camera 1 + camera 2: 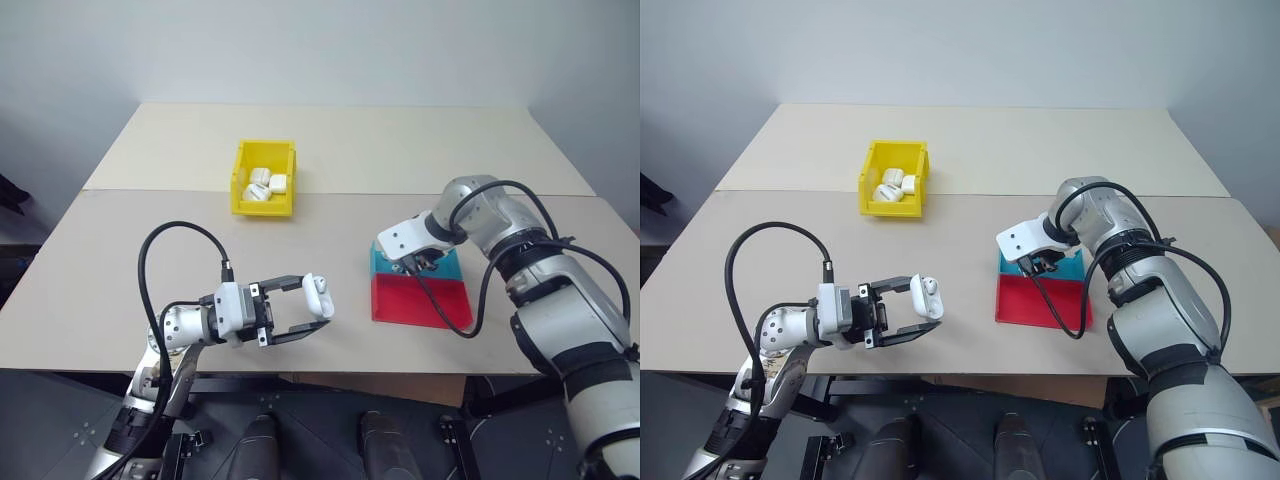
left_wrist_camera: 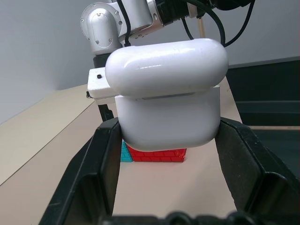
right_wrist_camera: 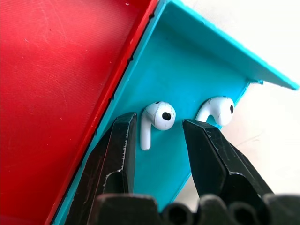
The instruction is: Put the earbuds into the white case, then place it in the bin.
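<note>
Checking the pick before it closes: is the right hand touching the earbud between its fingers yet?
Cannot tell. In the right wrist view the right hand straddles one earbud in the blue tray section; its stem sits right against one finger, no clear gap.

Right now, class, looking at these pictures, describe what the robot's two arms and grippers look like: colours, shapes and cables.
Both arms are built from rounded silver-grey metal segments with black joints. A looping black cable runs outside each arm to its wrist. The left gripper has two flat, angular black fingers on a white and black wrist block. The right gripper has the same black fingers, below a white block.
</note>
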Controlling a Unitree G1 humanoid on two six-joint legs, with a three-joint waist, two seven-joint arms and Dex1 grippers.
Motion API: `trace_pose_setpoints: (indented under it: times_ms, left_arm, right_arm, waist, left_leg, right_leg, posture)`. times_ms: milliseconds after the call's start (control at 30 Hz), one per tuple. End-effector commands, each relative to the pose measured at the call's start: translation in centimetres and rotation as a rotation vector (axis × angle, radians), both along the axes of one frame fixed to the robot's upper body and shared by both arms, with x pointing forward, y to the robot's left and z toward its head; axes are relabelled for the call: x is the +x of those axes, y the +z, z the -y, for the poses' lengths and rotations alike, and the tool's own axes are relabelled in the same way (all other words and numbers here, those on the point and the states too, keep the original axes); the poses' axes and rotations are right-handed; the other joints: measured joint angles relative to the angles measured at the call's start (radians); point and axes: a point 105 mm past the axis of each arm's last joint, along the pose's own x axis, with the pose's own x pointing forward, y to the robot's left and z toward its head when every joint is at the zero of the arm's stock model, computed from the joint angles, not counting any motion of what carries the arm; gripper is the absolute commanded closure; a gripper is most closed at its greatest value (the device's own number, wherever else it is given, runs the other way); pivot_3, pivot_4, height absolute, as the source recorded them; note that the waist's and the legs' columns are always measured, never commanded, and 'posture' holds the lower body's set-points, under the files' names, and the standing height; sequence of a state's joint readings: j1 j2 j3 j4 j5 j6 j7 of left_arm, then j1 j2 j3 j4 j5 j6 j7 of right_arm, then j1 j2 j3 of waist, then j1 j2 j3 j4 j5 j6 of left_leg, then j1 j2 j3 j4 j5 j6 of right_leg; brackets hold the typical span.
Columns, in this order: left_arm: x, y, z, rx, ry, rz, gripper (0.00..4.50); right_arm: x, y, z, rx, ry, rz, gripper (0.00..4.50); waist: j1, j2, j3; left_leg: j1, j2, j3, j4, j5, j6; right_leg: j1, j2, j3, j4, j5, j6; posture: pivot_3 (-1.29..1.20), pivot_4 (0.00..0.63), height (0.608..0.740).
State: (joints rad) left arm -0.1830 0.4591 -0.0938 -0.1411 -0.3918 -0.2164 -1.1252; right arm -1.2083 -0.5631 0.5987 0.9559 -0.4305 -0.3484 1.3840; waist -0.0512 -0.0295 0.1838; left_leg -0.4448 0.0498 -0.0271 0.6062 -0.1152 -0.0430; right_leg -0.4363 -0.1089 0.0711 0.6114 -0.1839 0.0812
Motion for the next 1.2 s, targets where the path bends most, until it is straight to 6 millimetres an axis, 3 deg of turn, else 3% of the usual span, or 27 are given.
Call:
trace_pose_setpoints:
  times_ms: [33, 267, 367, 433, 833, 1033, 1200]
  left_arm:
    - [-0.3, 0.8, 0.2, -0.015, -0.009, 0.036, 1.76]
    - [-0.4, 0.7, 0.1, -0.014, -0.011, 0.038, 1.76]
    - [-0.4, 0.7, 0.1, -0.013, -0.011, 0.039, 1.76]
    - [-0.5, 0.6, 0.0, -0.009, -0.018, 0.032, 1.76]
    - [-0.6, 0.6, 0.1, -0.011, -0.022, 0.033, 1.76]
    - [-0.6, 1.0, 0.2, -0.023, -0.029, 0.034, 1.76]
    - [-0.5, 2.2, 0.5, -0.075, -0.034, 0.036, 1.76]
  right_arm:
    - [0.2, 1.0, -0.3, 0.014, 0.022, 0.027, 2.47]
    - [0.3, 0.9, -0.3, 0.005, 0.025, 0.033, 2.47]
    - [0.2, 0.8, -0.2, 0.004, 0.032, 0.029, 3.02]
    - [0.0, 0.7, -0.3, 0.005, 0.044, 0.027, 3.64]
    - [0.4, 0.8, -0.2, 0.005, 0.023, 0.050, 3.64]
    - [0.1, 2.8, -0.3, 0.092, 0.020, 0.055, 3.64]
    - [-1.1, 7.4, -0.4, 0.322, -0.013, 0.081, 3.64]
  waist:
    - [0.000, 0.000, 0.000]
    - [0.000, 0.000, 0.000]
    - [0.000, 0.000, 0.000]
    - [0.000, 0.000, 0.000]
    - [-0.001, 0.000, 0.000]
    - [-0.001, 0.000, 0.000]
    - [0.006, 0.001, 0.001]
  left_leg:
    - [0.000, 0.000, 0.000, 0.000, 0.000, 0.000]
    - [0.000, 0.000, 0.000, 0.000, 0.000, 0.000]
    - [0.000, 0.000, 0.000, 0.000, 0.000, 0.000]
    - [0.000, 0.000, 0.000, 0.000, 0.000, 0.000]
    - [0.000, 0.000, 0.000, 0.000, 0.000, 0.000]
    - [0.000, 0.000, 0.000, 0.000, 0.000, 0.000]
    - [-0.001, 0.000, 0.000, 0.000, 0.000, 0.000]
  right_leg:
    - [0.000, 0.000, 0.000, 0.000, 0.000, 0.000]
    - [0.000, 0.000, 0.000, 0.000, 0.000, 0.000]
    - [0.000, 0.000, 0.000, 0.000, 0.000, 0.000]
    - [0.000, 0.000, 0.000, 0.000, 0.000, 0.000]
    - [0.000, 0.000, 0.000, 0.000, 0.000, 0.000]
    - [0.000, 0.000, 0.000, 0.000, 0.000, 0.000]
    - [0.000, 0.000, 0.000, 0.000, 0.000, 0.000]
  posture:
    - [0.00, 0.150, 0.740]
    - [0.00, 0.150, 0.740]
    - [0.00, 0.150, 0.740]
    - [0.00, 0.150, 0.740]
    - [0.00, 0.150, 0.740]
    - [0.00, 0.150, 0.740]
    - [0.00, 0.150, 0.740]
